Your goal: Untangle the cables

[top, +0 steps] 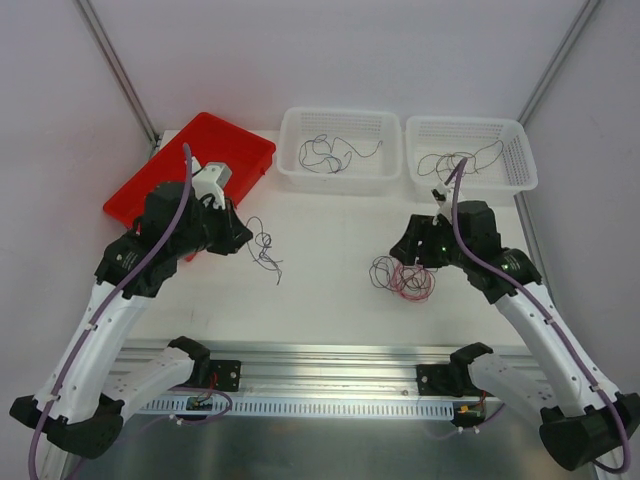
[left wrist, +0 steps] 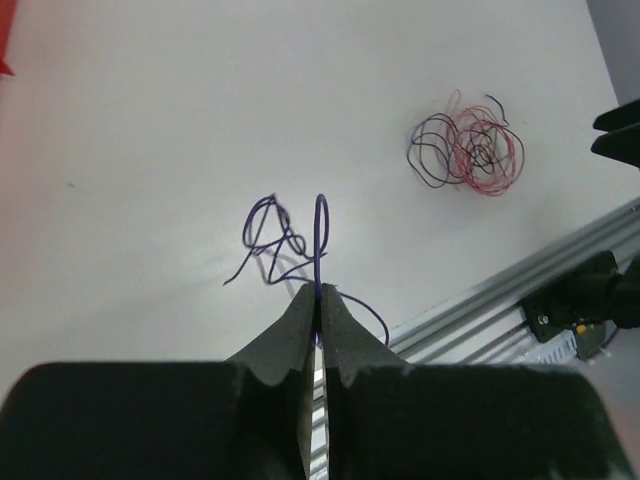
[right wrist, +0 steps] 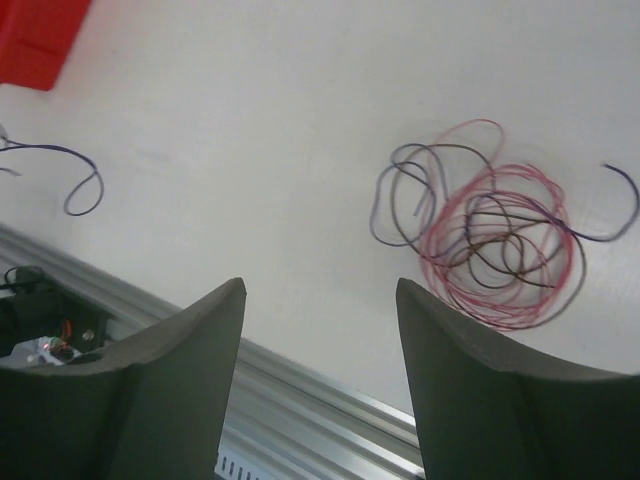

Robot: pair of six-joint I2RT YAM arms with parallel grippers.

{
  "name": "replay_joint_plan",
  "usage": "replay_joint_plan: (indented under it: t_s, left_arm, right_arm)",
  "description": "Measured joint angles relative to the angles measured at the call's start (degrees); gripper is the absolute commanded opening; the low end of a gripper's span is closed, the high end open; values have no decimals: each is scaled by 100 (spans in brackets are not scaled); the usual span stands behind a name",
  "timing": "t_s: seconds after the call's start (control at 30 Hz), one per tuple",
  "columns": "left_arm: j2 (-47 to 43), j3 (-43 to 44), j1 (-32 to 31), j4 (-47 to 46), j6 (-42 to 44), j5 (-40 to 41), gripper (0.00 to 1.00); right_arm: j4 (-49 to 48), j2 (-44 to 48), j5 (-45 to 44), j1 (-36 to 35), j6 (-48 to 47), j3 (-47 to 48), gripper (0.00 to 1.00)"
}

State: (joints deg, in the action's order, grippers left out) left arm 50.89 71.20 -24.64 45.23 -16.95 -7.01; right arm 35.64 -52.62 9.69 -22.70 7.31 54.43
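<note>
My left gripper [left wrist: 320, 292] is shut on a thin dark purple cable [left wrist: 321, 232]. The cable loops up from the fingertips and its rest lies curled on the white table [left wrist: 275, 236]. In the top view this gripper [top: 244, 238] sits left of centre with the purple cable [top: 264, 247] trailing to its right. A tangle of red-pink, black and purple cables [right wrist: 492, 242] lies on the table, below my open, empty right gripper [right wrist: 320, 288]. In the top view the right gripper [top: 408, 256] hovers just above that tangle [top: 402, 278].
Two white mesh baskets [top: 296, 172] [top: 522, 150] stand at the back, each with loose dark wires inside. A red tray [top: 190, 165] stands at the back left behind my left arm. An aluminium rail [top: 330, 360] runs along the near table edge.
</note>
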Motion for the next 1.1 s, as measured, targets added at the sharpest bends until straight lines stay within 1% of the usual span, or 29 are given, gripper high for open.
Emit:
replay_joint_plan:
  t_s: [0.17, 0.3, 0.47, 0.63, 0.73, 0.93, 1.1]
  left_arm:
    - [201, -199, -2, -387, -44, -817, 0]
    - [334, -260, -31, -608, -109, -1217, 0]
    - [426, -295, -249, -761, -205, -1414, 0]
    - [566, -306, -619, -896, -295, -1493, 0]
    - [684, -306, -831, -949, -321, -1493, 0]
    - [750, -306, -986, -1001, -332, -1493, 0]
    - [750, -306, -1021, -1029, -341, -1495, 0]
  right_arm:
    - [-579, 72, 372, -667, 111, 0, 65]
    - [-1237, -131, 632, -1235, 164, -2, 65]
    - [-1974, -509, 807, -1744, 114, -2, 65]
    - [-2461, -1062, 918, -2059, 2, 155, 65]
    - [-2743, -1379, 953, -2240, -59, 278, 63]
    - [-3036, -1703, 979, -2533, -122, 435, 59]
    - [-3051, -1727, 918, -2562, -164, 437, 58]
